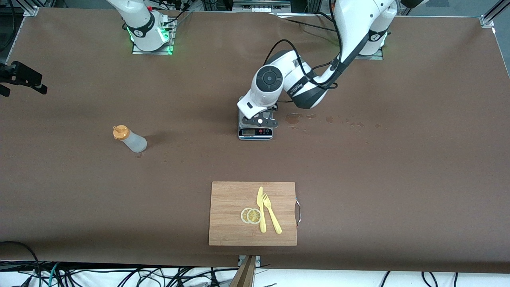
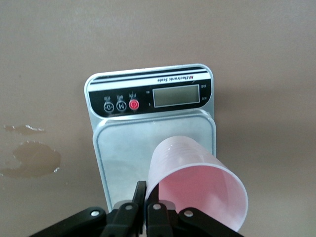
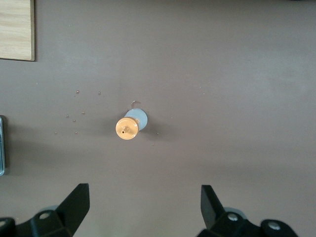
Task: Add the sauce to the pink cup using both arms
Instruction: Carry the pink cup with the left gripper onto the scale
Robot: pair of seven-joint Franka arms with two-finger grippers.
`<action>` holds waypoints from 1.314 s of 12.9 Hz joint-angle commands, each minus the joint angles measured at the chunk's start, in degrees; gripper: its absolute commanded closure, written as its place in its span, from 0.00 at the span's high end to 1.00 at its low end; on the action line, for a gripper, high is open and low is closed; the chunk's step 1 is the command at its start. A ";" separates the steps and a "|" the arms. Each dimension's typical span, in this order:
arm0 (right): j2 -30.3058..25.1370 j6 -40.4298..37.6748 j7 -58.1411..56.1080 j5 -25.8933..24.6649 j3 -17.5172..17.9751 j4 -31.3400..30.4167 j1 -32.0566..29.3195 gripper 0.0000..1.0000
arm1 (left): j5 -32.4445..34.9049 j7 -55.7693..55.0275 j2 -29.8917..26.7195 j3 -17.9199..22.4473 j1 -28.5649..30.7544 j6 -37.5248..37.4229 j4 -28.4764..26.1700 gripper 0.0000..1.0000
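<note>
The pink cup (image 2: 197, 187) is over the plate of a small kitchen scale (image 2: 123, 148), and I cannot tell whether its base touches the plate. My left gripper (image 2: 146, 190) is shut on the cup's rim, one finger outside the wall and one inside. In the front view the left arm's wrist covers the cup above the scale (image 1: 255, 132). The sauce bottle (image 1: 130, 139), whitish with an orange cap, stands toward the right arm's end of the table. My right gripper (image 3: 143, 190) hangs open high above the bottle (image 3: 129, 126), with nothing between its fingers.
Wet brown spills (image 1: 294, 118) mark the table beside the scale, toward the left arm's end. A wooden cutting board (image 1: 231, 199) lies nearer the front camera, carrying a yellow knife (image 1: 261, 209), a fork (image 1: 271, 218) and lemon slices (image 1: 251, 215).
</note>
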 commanded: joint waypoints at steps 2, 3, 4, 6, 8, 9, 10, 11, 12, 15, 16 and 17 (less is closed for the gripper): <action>0.23 -0.34 -0.51 0.67 -0.08 1.14 -0.29 1.00 | 1.29 -2.42 -0.42 0.67 -1.59 -0.86 -0.96 0.00; 0.23 -0.34 -0.51 0.67 -0.08 1.05 -0.29 1.00 | 1.37 -3.12 -0.42 0.67 -2.03 -0.86 -1.22 0.00; 0.23 -0.34 -0.51 0.67 -0.16 1.14 -0.29 1.00 | 1.37 -3.39 -0.50 0.67 -2.12 -0.86 -1.83 0.00; 0.23 -0.34 -0.51 0.67 -0.16 1.05 -0.29 1.00 | 1.37 -3.65 -0.51 0.76 -2.12 -0.86 -1.84 0.00; 0.23 -0.34 -0.51 0.67 -0.16 1.14 -0.29 1.00 | 1.37 -3.66 -0.59 0.85 -2.12 -1.03 -1.93 0.00; 0.23 -0.43 -0.51 0.67 -0.16 1.05 -0.29 1.00 | 1.37 -3.74 -0.59 0.85 -2.12 -1.03 -1.93 0.00; 0.23 -0.34 -0.51 0.67 -0.16 1.14 -0.29 1.00 | 1.37 -4.44 -0.77 0.85 -1.77 -1.56 -1.84 0.10; 0.23 -0.34 -0.51 0.67 -0.16 1.05 -0.29 1.00 | 1.37 -4.71 -0.94 0.85 -1.68 -3.30 -1.58 0.54; 0.23 -0.34 -0.51 0.67 -0.16 1.14 -0.29 1.00 | 1.37 -4.62 -1.38 0.85 -1.51 -5.06 -1.23 1.00; 0.23 -0.34 -0.51 0.67 -0.16 1.14 -0.29 1.00 | 1.29 -4.27 -3.14 0.67 -0.10 -8.14 -0.79 1.00; 0.23 -0.34 -0.51 0.67 -0.16 1.05 -0.29 1.00 | 0.94 -4.18 -4.01 0.67 -0.10 -8.85 -0.61 1.00; 0.23 -0.34 -0.51 0.67 -0.16 1.14 -0.29 1.00 | 0.67 -4.62 -4.11 0.58 -0.18 -9.12 0.00 1.00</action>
